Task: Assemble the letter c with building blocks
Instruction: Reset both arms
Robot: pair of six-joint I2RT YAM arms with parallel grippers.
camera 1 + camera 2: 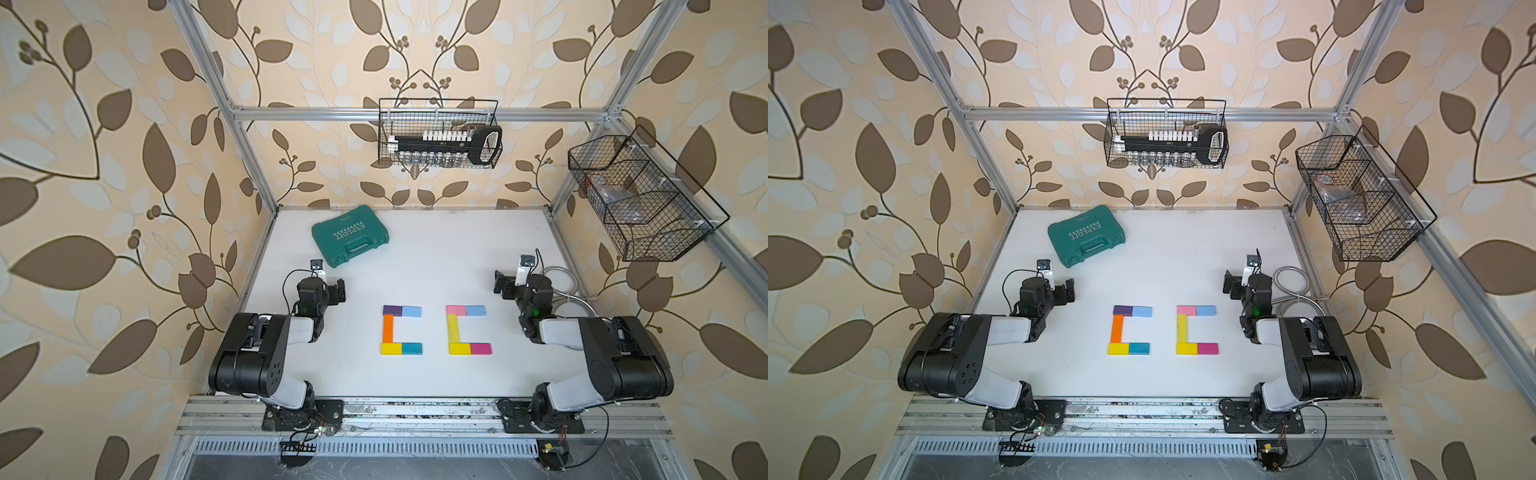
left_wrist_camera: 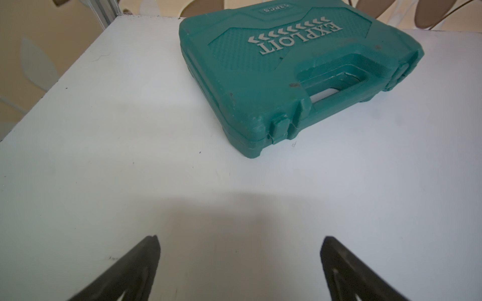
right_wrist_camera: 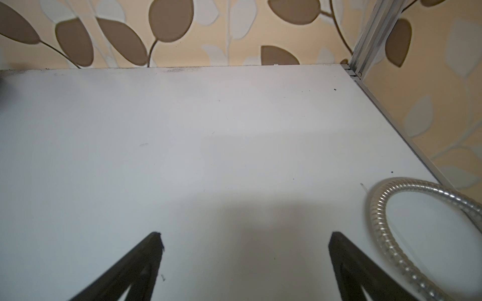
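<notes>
Clock set on the white table (image 1: 436, 257): 12 at the back wall, 6 at the arm bases.

Left arm (image 1: 249, 357) folded at 8, right arm (image 1: 615, 353) folded at 4, both pointing toward 12.

Side wire basket (image 1: 640, 199) hangs off the frame past 2. Back wire basket (image 1: 438, 133) hangs on the rail at 12 with a black-and-white item inside; I cannot make out what it is.

Green case (image 1: 350, 236) lies flat and closed at 11, handle edge turned toward the centre. It is well apart from the blocks.

Metal hose (image 1: 569, 291) loops at 3, near the right arm's wrist.

Left gripper (image 2: 240, 238) at 9: jaws spread wide, nothing between them, bare table below. Right gripper (image 3: 245, 234) at 3: also spread wide and holding nothing.

Building blocks lie flat just toward 6 of centre, between the arms and clear of both grippers. In both top views they form two C shapes side by side, mouths opening toward 3, with a gap between the two.

- C nearer 9: purple block (image 1: 392, 310) and light blue block (image 1: 411, 311) form the top bar. Orange block (image 1: 387, 328) is the spine. Yellow block (image 1: 391, 348) and teal block (image 1: 412, 348) form the bottom bar.
- C nearer 3: pink block (image 1: 456, 310) and second light blue block (image 1: 475, 310) form the top bar. Long yellow block (image 1: 453, 328) is the spine. Corner yellow block (image 1: 459, 348) and magenta block (image 1: 481, 348) form the bottom bar.

Within each C, neighbouring blocks touch.
</notes>
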